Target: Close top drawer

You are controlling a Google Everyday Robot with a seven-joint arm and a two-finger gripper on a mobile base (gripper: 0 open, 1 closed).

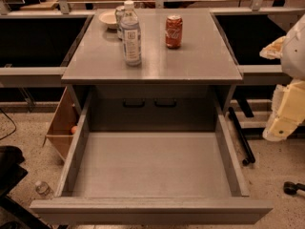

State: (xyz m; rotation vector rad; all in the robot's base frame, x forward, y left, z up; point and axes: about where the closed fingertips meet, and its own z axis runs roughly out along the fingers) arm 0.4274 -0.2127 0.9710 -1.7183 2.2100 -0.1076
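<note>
The top drawer is wide, deep and gray, and it stands pulled far out of the cabinet toward me. Its inside is bare, and its flat front runs along the bottom of the view. My gripper shows as a cream-coloured part at the right edge. It hangs beside and above the drawer's right wall and does not touch it.
On the gray cabinet top stand a water bottle, a red soda can and a white bowl. A tan wooden box sits left of the drawer. A small bottle lies on the speckled floor at the left.
</note>
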